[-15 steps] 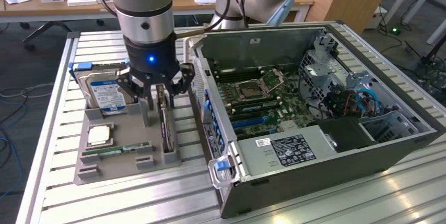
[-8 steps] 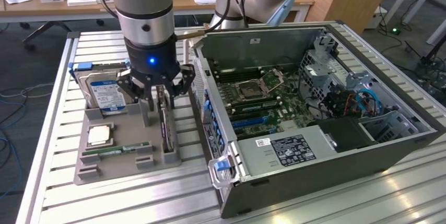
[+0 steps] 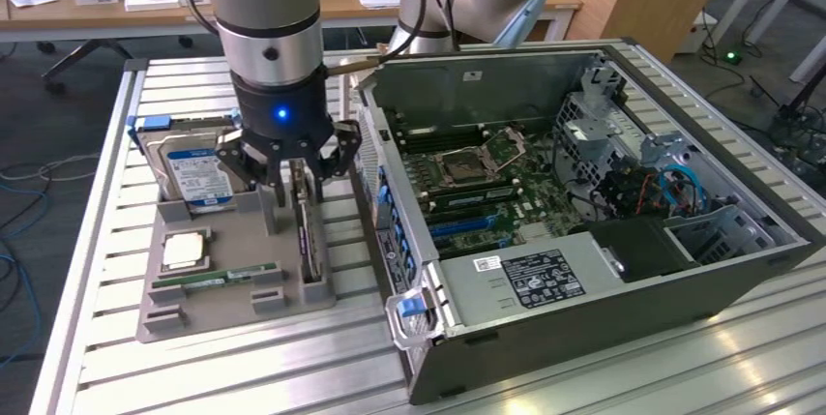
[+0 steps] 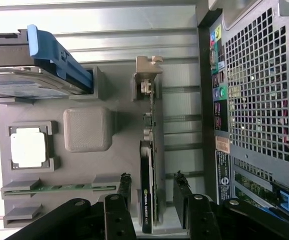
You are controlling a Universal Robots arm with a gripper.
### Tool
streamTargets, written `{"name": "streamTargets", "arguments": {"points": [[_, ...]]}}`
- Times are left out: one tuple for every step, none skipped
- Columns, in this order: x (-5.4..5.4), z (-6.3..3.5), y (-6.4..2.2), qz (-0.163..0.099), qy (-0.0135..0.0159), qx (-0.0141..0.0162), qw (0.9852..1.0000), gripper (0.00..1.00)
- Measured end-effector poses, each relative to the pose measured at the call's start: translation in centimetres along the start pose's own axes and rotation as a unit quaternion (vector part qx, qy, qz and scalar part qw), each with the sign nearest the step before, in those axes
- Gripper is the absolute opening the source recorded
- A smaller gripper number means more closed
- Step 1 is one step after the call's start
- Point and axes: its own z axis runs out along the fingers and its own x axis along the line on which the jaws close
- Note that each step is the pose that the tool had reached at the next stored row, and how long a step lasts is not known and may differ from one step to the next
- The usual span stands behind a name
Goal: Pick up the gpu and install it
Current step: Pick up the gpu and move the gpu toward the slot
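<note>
**Open fingers straddle the gpu in its holder**

The gpu (image 3: pixel 306 241) stands on edge in a slot of the grey holder tray (image 3: pixel 193 318), along the tray side nearest the open computer case (image 3: pixel 581 280). Its pale metal bracket (image 4: pixel 148 75) is at the end of the card away from the fingers.

The gripper (image 3: pixel 297 183) hangs directly over the card with its fingers (image 4: pixel 124 187) spread — one on each side of the card. The wrist view shows a gap on both sides, so nothing is pinched.

The rest of the tray lies toward the exterior view's left:
- a hard drive (image 3: pixel 193 178) with a blue-white label, upright in its own slot
- a square processor chip (image 3: pixel 185 251) lying flat
- a green memory stick (image 3: pixel 213 280)

Tray and case sit side by side on a slatted aluminium table (image 3: pixel 645 376); the motherboard (image 3: pixel 478 173) lies exposed inside the case.
</note>
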Motion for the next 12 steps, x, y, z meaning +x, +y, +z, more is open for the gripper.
{"name": "streamTargets", "arguments": {"points": [[0.01,0.14,-0.01,0.0,0.0001,0.0001,1.0,0.47],[0.01,0.31,-0.02,0.0,0.0002,0.0002,1.0,0.47],[0.02,0.51,-0.02,0.0,0.0001,0.0002,1.0,0.47],[0.02,0.69,-0.03,0.0,0.0001,0.0001,1.0,0.47],[0.03,0.87,-0.04,0.0,0.0001,0.0002,1.0,0.47],[0.03,1.0,-0.04,0.0,0.0001,0.0002,1.0,0.47],[0.04,1.03,-0.05,0.0,0.0002,0.0002,1.0,0.47],[0.04,1.03,-0.05,0.0,0.0002,0.0003,1.0,0.47],[0.04,1.03,-0.05,0.0,0.0003,0.0003,1.0,0.47],[0.04,1.03,-0.05,0.0,0.0003,0.0003,1.0,0.47],[0.04,1.03,-0.04,0.0,0.0002,0.0002,1.0,0.47],[0.04,1.04,-0.04,0.0,0.0002,0.0002,1.0,0.47]]}}
